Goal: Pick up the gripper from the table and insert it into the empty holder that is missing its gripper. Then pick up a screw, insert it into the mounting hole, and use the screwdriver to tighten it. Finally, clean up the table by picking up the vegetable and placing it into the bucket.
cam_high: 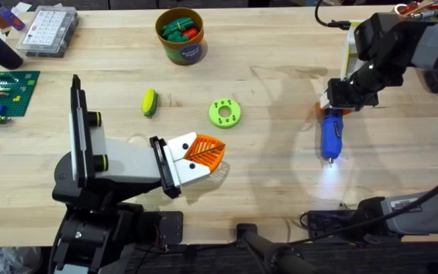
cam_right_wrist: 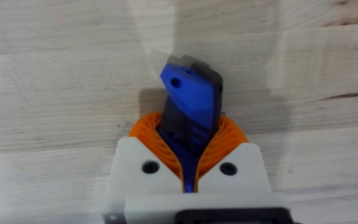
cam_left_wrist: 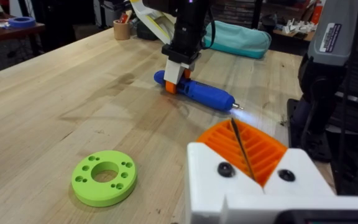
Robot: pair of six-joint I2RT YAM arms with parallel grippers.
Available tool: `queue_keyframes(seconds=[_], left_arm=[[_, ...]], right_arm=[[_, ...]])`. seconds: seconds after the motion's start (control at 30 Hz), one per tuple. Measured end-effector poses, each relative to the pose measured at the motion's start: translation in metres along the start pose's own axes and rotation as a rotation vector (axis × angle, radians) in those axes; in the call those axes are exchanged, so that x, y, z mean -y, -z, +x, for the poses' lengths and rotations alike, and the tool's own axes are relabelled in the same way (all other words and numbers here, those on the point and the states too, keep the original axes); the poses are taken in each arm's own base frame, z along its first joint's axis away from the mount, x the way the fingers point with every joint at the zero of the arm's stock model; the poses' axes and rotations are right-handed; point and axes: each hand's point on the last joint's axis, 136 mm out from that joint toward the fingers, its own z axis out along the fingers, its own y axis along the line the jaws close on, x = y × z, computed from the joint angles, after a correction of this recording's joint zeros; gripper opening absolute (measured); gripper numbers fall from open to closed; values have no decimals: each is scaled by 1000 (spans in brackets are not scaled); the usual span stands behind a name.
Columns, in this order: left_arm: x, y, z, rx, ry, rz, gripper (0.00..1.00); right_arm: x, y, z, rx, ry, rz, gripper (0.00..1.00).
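On the right side of the table I have the right gripper (cam_high: 339, 97) clamped on the back end of the screwdriver (cam_high: 331, 135), its orange ribbed pads (cam_right_wrist: 229, 134) pressed around the blue butt of the tool. The tool lies flat on the wood, its long axis running from the gripper toward the near edge, lit tip pointing back at the arm bases (the glow on the table gives that away). So I judge the coming move to be a lift and a swing of that axis, tip leading, with the grip at the far end from the bit.

My left gripper (cam_high: 204, 152) rests low over the middle of the table with its fingers closed on nothing, just beside the lime-green ring (cam_high: 224, 113), and well apart from the screwdriver; the right arm is clearly the nearer one. The vegetable (cam_high: 150, 102) lies to the left of the ring, closer to my left arm, and the bucket (cam_high: 181, 38) stands beyond it toward the far edge, already holding some toy items.
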Motion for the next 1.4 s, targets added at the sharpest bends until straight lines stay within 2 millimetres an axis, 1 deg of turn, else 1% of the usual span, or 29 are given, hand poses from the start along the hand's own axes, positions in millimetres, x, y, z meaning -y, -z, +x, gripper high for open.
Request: queue_keyframes(seconds=[0.5,0.6,0.67,0.73,0.87,0.93,1.1,1.17,1.3,1.4], left_arm=[[0,0,0,0,0,3,16],[0,0,0,0,0,3,16],[0,0,0,0,0,3,16],[1,0,0,0,0,3,16],[1,0,0,0,0,3,16],[1,0,0,0,0,3,16],[1,0,0,0,0,3,16],[1,0,0,0,0,3,15],[1,0,0,0,0,3,16],[1,0,0,0,0,3,16]], right_arm=[[-2,1,3,-15,5,-15,48],[-3,8,6,-33,8,-23,47],[-4,20,-1,-7,7,-31,47],[-5,39,-15,54,6,-38,46],[-6,99,-51,252,2,-53,48],[-6,130,-64,346,0,-60,47],[-7,196,-79,529,2,-75,48],[-10,222,-85,615,11,-85,47],[-26,279,-105,848,43,-126,48],[-41,321,-114,1010,73,-168,47]])
